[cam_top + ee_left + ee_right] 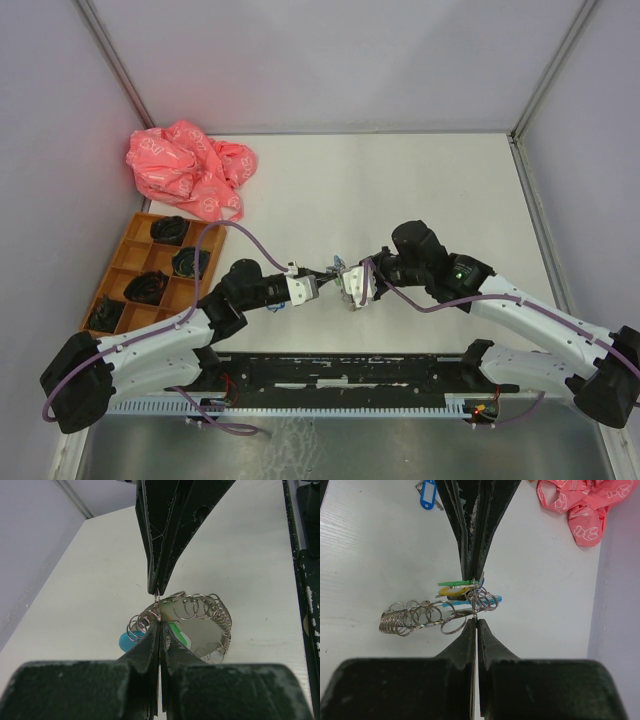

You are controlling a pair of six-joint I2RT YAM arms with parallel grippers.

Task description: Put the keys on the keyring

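Note:
The keyring (pixel 200 611) is a curved band strung with several small silver split rings, held well above the table between both grippers. It also shows in the right wrist view (pixel 415 616) and the top view (pixel 338 268). Green (pixel 455 583), yellow (pixel 449 591) and light-blue (pixel 494 600) key tags hang bunched at its end. My left gripper (pixel 159 621) is shut on a ring wire. My right gripper (pixel 476 621) is shut on the same spot from the opposite side, tip to tip. A loose key with a blue tag (pixel 427 495) lies on the table beyond.
A crumpled pink plastic bag (pixel 190 168) lies at the back left. An orange compartment tray (pixel 128 262) with dark items stands at the left edge. Grey walls enclose the white table on three sides.

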